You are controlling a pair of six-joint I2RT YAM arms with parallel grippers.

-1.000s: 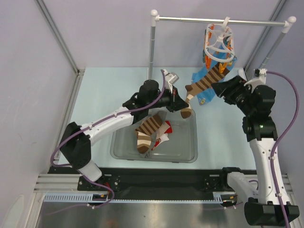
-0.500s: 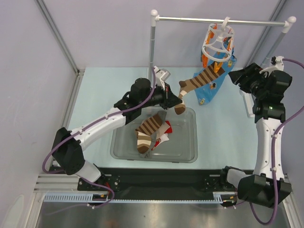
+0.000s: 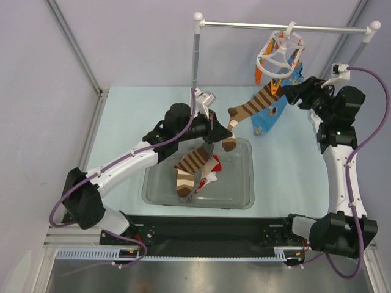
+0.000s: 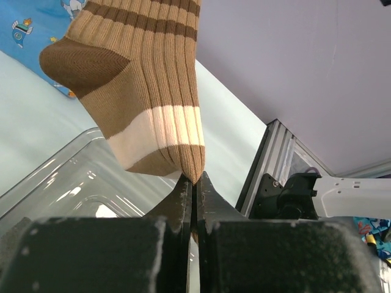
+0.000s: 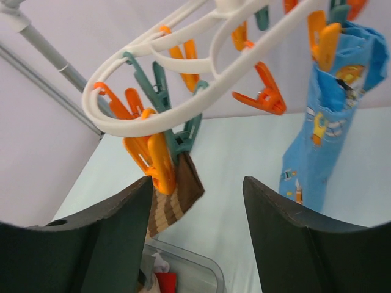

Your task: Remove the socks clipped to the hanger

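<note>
Now the left gripper (image 4: 194, 183) has its fingers pressed together on the toe edge of a brown-and-cream striped fabric sock (image 3: 252, 106). Over the last second that arm has drawn the toe leftward, away from the white-and-metal rail stand (image 3: 244, 24). The sock is still a slanted line, running from its peg down to the pinch just above the far rim of the clear grey plastic tub (image 3: 244, 204).

The white plastic oval ring hanger (image 3: 280, 52) has tipped and swung toward the pull, though its hook is still on the rail. The wrist view shows the striped cuff still caught under the cluster of orange and teal plastic pegs (image 5: 160, 160); which peg bites it is hard to tell. So the pull appears to be tilting the frame rather than freeing the cloth.

Meanwhile the right gripper (image 5: 195, 195) has moved in beside the pegs. Its fingers are spread wide and hold nothing, and the clipped cuff sits just ahead of the gap. It looks placed to steady the frame or the peg against the tug.

A second striped sock (image 3: 189, 166) and a white-and-red sock (image 3: 211, 175) already lie in the tub. The bright blue cartoon-print cloth (image 5: 330, 122) still hangs clipped, so the task seems past halfway but not finished.
</note>
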